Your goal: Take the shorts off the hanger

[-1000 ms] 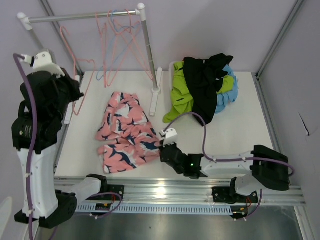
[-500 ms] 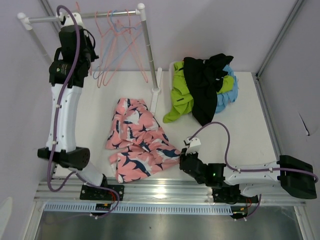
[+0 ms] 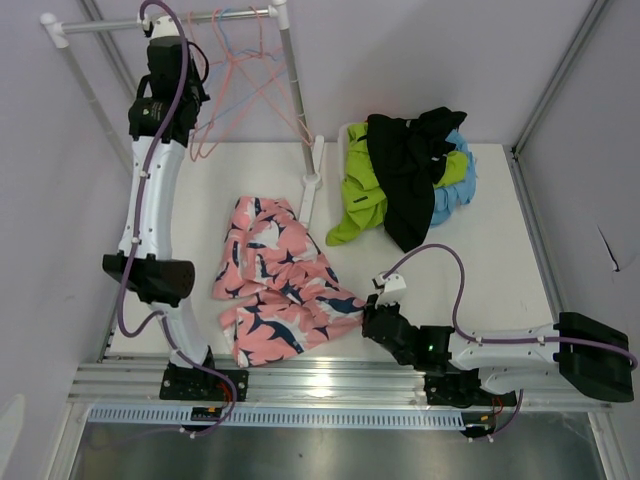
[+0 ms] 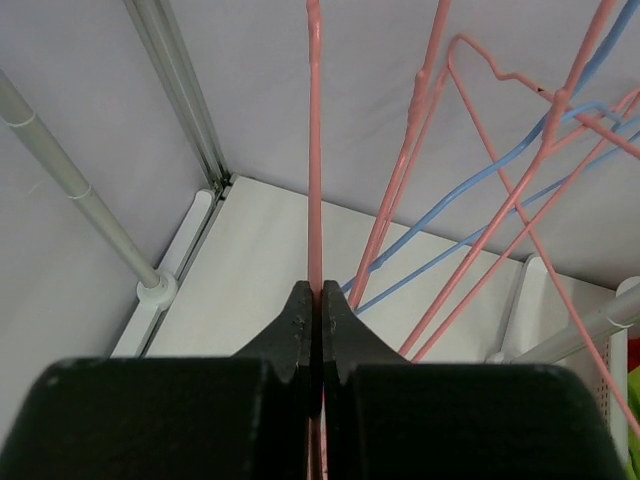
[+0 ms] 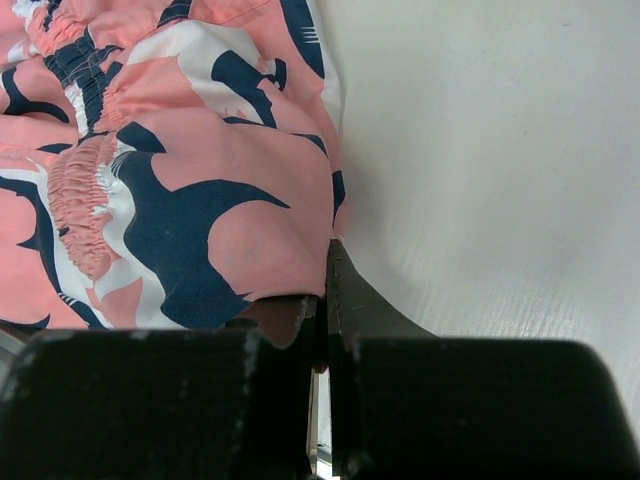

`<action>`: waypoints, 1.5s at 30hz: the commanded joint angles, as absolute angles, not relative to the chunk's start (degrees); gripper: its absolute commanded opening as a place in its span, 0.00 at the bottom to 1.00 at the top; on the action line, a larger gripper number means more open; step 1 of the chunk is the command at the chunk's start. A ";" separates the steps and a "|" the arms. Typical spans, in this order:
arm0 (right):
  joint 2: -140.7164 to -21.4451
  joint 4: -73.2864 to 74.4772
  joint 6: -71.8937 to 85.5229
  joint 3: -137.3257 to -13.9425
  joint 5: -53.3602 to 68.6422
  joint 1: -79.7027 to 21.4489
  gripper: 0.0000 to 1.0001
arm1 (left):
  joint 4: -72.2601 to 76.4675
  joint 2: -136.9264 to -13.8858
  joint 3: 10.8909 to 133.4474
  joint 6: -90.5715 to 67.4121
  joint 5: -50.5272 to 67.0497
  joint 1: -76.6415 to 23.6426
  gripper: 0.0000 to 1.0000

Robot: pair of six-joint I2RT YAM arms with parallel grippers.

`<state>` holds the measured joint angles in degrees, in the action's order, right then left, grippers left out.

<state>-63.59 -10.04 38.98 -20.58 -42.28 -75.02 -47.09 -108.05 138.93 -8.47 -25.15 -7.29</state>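
Note:
The pink shorts (image 3: 272, 285) with dark-blue shapes lie crumpled on the white table, off any hanger. In the right wrist view the pink shorts (image 5: 200, 170) have their edge pinched in my right gripper (image 5: 322, 290), which is shut on it. That right gripper (image 3: 375, 315) is low, near the front edge. My left gripper (image 3: 198, 80) is raised to the rail (image 3: 215, 16). In the left wrist view the left gripper (image 4: 320, 292) is shut on a pink hanger (image 4: 314, 150). Whether its hook sits on the rail is hidden.
Black (image 3: 405, 170), lime green (image 3: 360, 195) and light blue (image 3: 455, 195) shorts are piled in a white basket (image 3: 347, 132) at the back right. Several bare pink hangers and a blue hanger (image 4: 480, 190) hang tangled on the rack. Its post (image 3: 292, 90) and foot (image 3: 310, 190) stand mid-table.
My left arm swung from the left side up to the rail, carrying the pink hanger. My right gripper dragged the pink shorts right and toward the front edge, then stayed still.

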 commanded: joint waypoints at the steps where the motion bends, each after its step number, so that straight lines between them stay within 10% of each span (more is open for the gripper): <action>1: -62.84 -11.78 39.46 -20.83 -44.03 -74.71 0.00 | -44.74 -107.50 134.60 -8.61 -25.49 -6.77 0.00; 14: -55.72 -2.55 39.73 -24.43 -47.37 -75.14 0.00 | -38.15 -92.21 109.52 -11.60 -21.10 -6.68 0.20; 24: -53.71 5.18 35.08 -32.68 -55.62 -78.14 0.00 | -35.42 -81.84 97.38 -12.30 -19.78 -6.59 0.98; 33: -52.46 -2.72 10.32 -54.09 -45.38 -61.98 0.00 | -37.97 -67.78 88.34 -16.08 -13.37 -6.68 0.99; 45: -78.90 -6.42 -1.84 -99.01 -28.76 -40.79 0.00 | -41.05 -50.65 76.74 -16.52 -4.67 -6.77 0.99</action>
